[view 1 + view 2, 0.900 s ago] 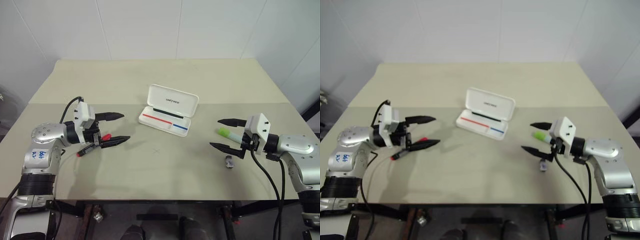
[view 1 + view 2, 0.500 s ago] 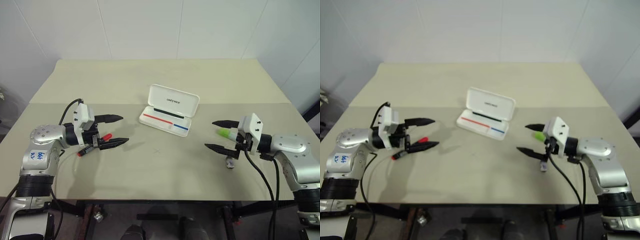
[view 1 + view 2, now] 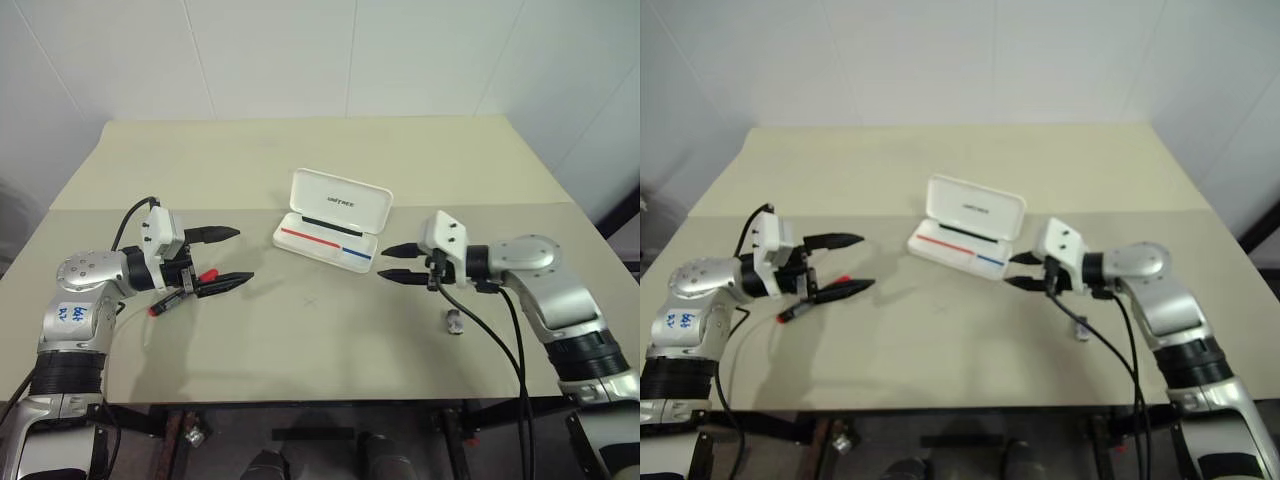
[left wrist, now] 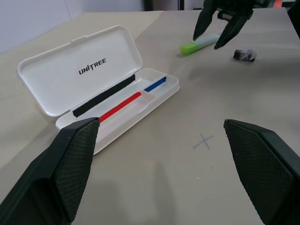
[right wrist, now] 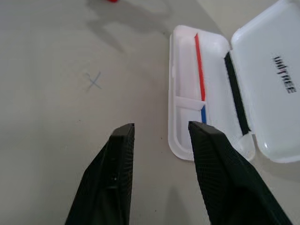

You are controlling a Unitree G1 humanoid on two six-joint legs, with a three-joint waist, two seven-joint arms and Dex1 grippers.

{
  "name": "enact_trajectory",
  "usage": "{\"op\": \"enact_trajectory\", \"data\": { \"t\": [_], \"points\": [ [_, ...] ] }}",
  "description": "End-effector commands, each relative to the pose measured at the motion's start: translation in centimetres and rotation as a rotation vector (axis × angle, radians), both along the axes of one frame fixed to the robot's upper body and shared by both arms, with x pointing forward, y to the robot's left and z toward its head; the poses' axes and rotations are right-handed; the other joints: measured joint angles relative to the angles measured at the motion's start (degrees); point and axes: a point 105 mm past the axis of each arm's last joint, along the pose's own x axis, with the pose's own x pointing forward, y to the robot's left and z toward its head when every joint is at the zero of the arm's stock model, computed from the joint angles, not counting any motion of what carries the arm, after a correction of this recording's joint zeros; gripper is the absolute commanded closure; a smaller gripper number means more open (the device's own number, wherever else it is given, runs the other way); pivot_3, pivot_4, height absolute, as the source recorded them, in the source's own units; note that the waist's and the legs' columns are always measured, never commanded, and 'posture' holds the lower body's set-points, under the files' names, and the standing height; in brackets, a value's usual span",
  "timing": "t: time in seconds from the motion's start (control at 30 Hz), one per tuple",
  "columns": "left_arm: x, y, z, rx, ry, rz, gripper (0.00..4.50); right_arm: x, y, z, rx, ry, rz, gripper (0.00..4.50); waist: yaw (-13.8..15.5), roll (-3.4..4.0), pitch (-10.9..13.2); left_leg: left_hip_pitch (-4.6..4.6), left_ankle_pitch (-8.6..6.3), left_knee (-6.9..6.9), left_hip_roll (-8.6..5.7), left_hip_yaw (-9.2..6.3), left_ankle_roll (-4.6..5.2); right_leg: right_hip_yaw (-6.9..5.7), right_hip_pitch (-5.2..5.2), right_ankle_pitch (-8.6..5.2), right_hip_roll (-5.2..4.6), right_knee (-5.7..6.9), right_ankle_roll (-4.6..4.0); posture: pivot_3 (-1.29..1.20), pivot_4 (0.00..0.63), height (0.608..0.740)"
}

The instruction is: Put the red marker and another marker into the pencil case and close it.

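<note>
Nearest us on the table (image 3: 300, 340) lies the small grey stub (image 3: 454, 322), below our right arm. Our left gripper (image 3: 226, 257) hovers with its jaws spread wide and empty; the red marker (image 3: 181, 294) lies on the table just under it. Our right gripper (image 3: 398, 262), jaws part open and holding nothing, hangs just beside the near right corner of the pencil case (image 3: 330, 228). The case stands open, its tray empty. The light green marker (image 4: 200, 43) lies behind our right gripper, near the stub.
</note>
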Motion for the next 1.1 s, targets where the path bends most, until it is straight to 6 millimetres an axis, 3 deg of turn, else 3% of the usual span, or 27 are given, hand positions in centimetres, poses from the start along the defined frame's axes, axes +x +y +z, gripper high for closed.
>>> {"op": "enact_trajectory", "data": {
  "t": [0.03,0.27,0.6,1.03,1.1],
  "points": [
    [0.3,-0.4,0.9,0.005,-0.054,-0.002,0.00,0.4,1.5,0.8,-0.017,-0.023,0.043,2.37,-0.1,0.00,0.0,0.00,0.00,0.00,0.00,0.00,0.00,0.00,-0.01,0.00,0.00,0.00,0.00,0.00,0.150,0.740],
    [0.1,0.4,0.5,0.062,-0.056,0.001,0.00,1.8,3.0,-0.6,-0.121,0.034,0.087,2.37,-0.1,0.00,0.0,-0.03,0.00,-0.02,0.00,0.01,0.00,0.00,-0.06,0.00,0.00,0.16,0.01,0.00,0.150,0.740],
    [-0.5,1.2,0.6,0.069,-0.068,0.027,0.00,4.7,3.0,-1.7,-0.184,0.057,0.037,2.37,-0.2,0.01,0.0,-0.04,0.00,-0.11,0.00,0.03,0.00,0.00,-0.10,0.01,0.00,0.21,0.01,0.00,0.150,0.740],
    [-0.7,1.2,1.0,0.060,-0.092,0.056,0.00,5.9,3.6,-3.6,-0.281,0.084,0.045,2.37,-0.4,0.01,0.0,-0.04,0.00,-0.10,0.00,0.04,-0.01,0.00,-0.13,0.00,0.00,0.25,0.00,0.00,0.150,0.740],
    [-0.7,1.1,1.1,0.059,-0.097,0.058,0.00,6.1,3.4,-3.9,-0.314,0.077,0.041,2.75,-0.4,0.01,0.0,-0.03,0.00,-0.11,0.00,0.04,-0.01,0.00,-0.13,0.00,0.00,0.25,0.00,0.00,0.150,0.740]
  ]
}}
